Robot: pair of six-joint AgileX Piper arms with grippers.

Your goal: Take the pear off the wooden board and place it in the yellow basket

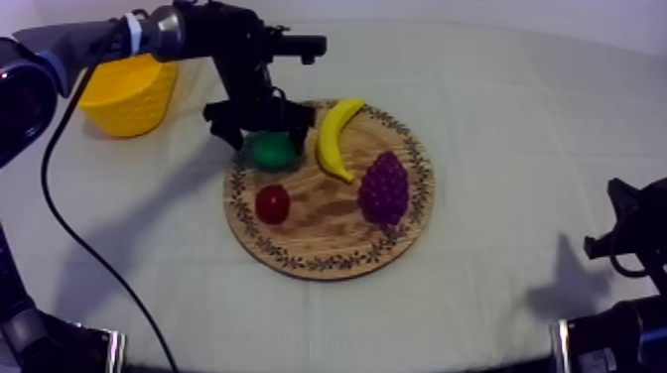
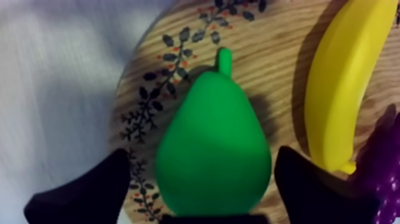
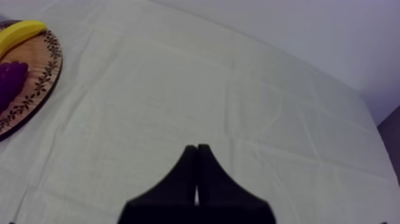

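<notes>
In the top view the left gripper [image 1: 266, 131] covers the upper part of the pear [image 1: 273, 151], so just a green lump shows under the black fingers. The left wrist view gives the whole pear [image 2: 211, 155] but for its wide end, which is cut off at the frame edge. It lies on its side on the board [image 1: 318, 233], near the rim, stalk pointing away from the gripper. The fingers [image 2: 89, 190] stand wide apart, one on each side of the pear's broad end. There is a clear gap on one side, and the other finger is very close, but I cannot tell if it touches.

The basket [image 1: 129, 99] is partly hidden behind the left arm and sits on the cloth [image 1: 496, 99] well apart from the board. The grapes [image 2: 387, 173] are cut off and blurred in the left wrist view.

The pear is smooth, glossy and drop-shaped. The board is round, with wood grain and a ring of dark leaves and small red dots. The curved yellow banana [image 1: 335, 139] lies just beside the pear. The grapes [image 1: 384, 188] are a knobbly purple cluster, and the small red fruit [image 1: 272, 203] is round and shiny. The basket has ribbed yellow walls.

The right gripper [image 3: 197, 149] hangs over bare, creased cloth, its fingers pressed into a narrow wedge, holding nothing
</notes>
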